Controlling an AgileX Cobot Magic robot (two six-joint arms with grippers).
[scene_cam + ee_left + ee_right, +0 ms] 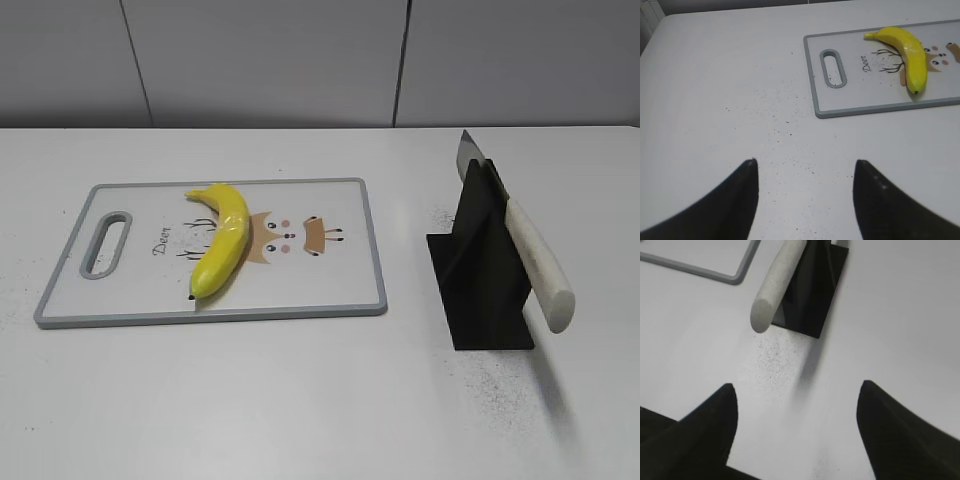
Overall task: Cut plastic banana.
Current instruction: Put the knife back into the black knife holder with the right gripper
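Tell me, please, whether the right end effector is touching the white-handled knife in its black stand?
Apart. The right wrist view shows bare table between the open right end effector and the knife's white handle.

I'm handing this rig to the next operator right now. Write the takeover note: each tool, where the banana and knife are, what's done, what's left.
Left tool: open, empty, above bare table left of the cutting board.
Right tool: open, empty, above the table just short of the knife's white handle.
Plastic banana: whole, lying on the board over the deer print.
Knife: slotted in the black stand to the board's right, handle slanting toward the front.
Done: nothing yet.
Left: grasp the knife, lift it from the stand, cut the banana, probably at its middle.
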